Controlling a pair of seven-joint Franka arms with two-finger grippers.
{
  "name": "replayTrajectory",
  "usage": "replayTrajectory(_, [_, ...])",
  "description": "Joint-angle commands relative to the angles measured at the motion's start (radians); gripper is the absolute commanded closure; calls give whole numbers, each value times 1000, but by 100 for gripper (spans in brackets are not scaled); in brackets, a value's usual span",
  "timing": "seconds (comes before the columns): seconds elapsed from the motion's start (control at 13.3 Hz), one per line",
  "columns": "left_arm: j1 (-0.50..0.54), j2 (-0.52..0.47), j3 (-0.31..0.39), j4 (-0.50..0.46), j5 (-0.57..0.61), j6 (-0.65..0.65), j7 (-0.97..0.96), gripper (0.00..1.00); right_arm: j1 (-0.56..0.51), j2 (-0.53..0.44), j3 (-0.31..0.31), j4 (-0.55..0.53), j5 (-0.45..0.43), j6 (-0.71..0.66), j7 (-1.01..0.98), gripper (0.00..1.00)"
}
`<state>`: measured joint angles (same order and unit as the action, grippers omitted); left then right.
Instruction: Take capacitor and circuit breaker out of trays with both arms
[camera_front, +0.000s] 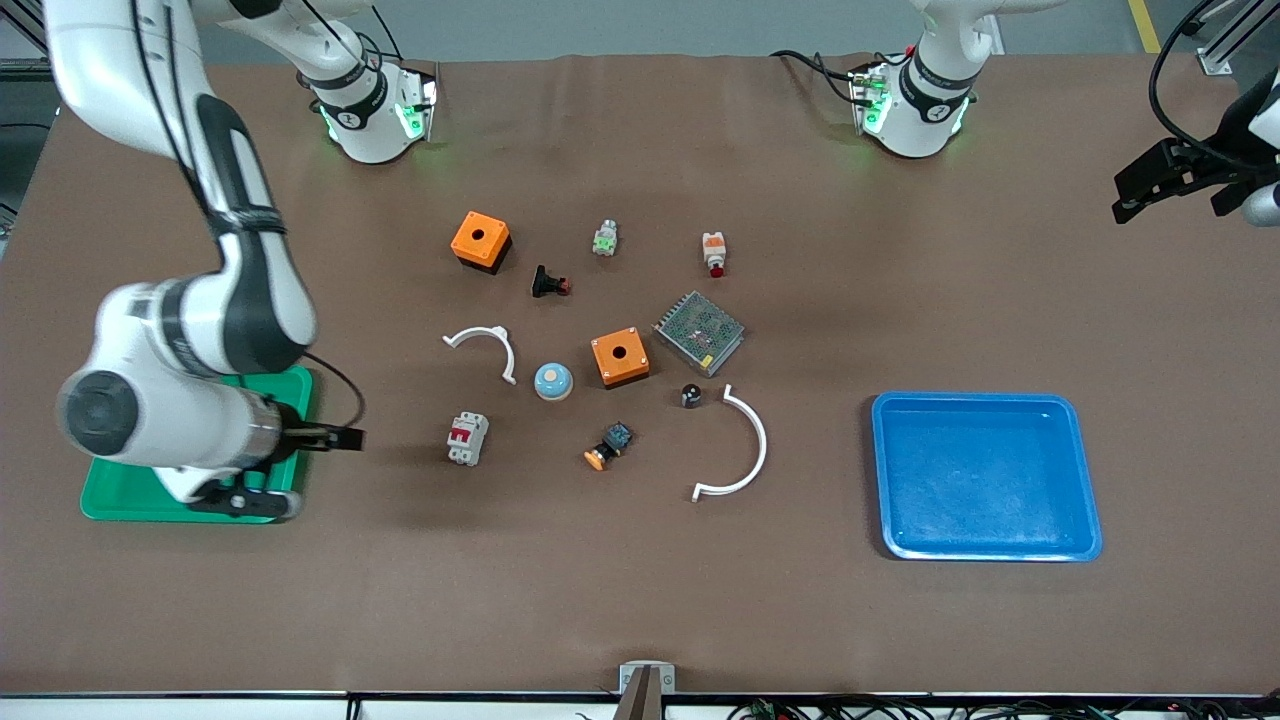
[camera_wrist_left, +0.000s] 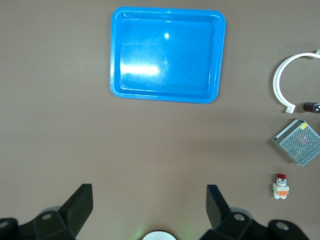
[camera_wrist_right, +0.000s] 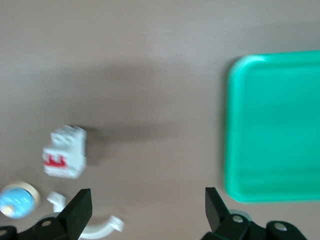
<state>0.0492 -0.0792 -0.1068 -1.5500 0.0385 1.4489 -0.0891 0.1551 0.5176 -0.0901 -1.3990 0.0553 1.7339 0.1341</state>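
Observation:
The capacitor (camera_front: 691, 395), a tiny black cylinder with a pale end, lies on the table between a white arc and a metal mesh box; it also shows at the edge of the left wrist view (camera_wrist_left: 312, 106). The breaker (camera_front: 467, 438), white-grey with a red toggle, lies nearer the right arm's end and shows in the right wrist view (camera_wrist_right: 65, 152). My right gripper (camera_front: 300, 470) is open and empty, over the green tray's (camera_front: 120, 505) edge beside the breaker (camera_wrist_right: 147, 192). My left gripper (camera_front: 1175, 195) is open and empty, high over the left arm's end of the table (camera_wrist_left: 149, 189).
An empty blue tray (camera_front: 985, 475) lies toward the left arm's end (camera_wrist_left: 167, 55). Around the middle lie two orange boxes (camera_front: 481, 240) (camera_front: 619, 357), a mesh box (camera_front: 699, 332), two white arcs (camera_front: 485, 345) (camera_front: 745, 445), a blue dome (camera_front: 553, 381) and several push-buttons.

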Motion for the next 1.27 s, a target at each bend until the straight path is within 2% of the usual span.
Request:
replayTrajectory(0.0, [3, -25, -2, -24, -35, 2, 14, 0, -38, -120, 12, -31, -52, -129, -14, 0])
replayTrajectory(0.22, [-2, -27, -4, -24, -40, 2, 14, 0, -120, -214, 12, -35, -52, -233, -137, 0])
replayTrajectory(0.38, [-5, -22, -5, -22, -40, 4, 14, 0, -157, -269, 12, -57, -51, -241, -180, 0])
replayTrajectory(0.75, [-5, -19, -11, -22, -40, 11, 14, 0, -184, -275, 9, 35, -46, -341, -174, 0])
replayTrajectory(0.9, [-5, -17, -11, -19, -40, 16, 14, 0, -183, -278, 12, 43, -40, -341, -182, 0])
replayTrajectory(1.2, [-3, -19, -11, -19, -42, 18, -3, 0, -169, -344, 20, 31, -51, -361, -172, 0])
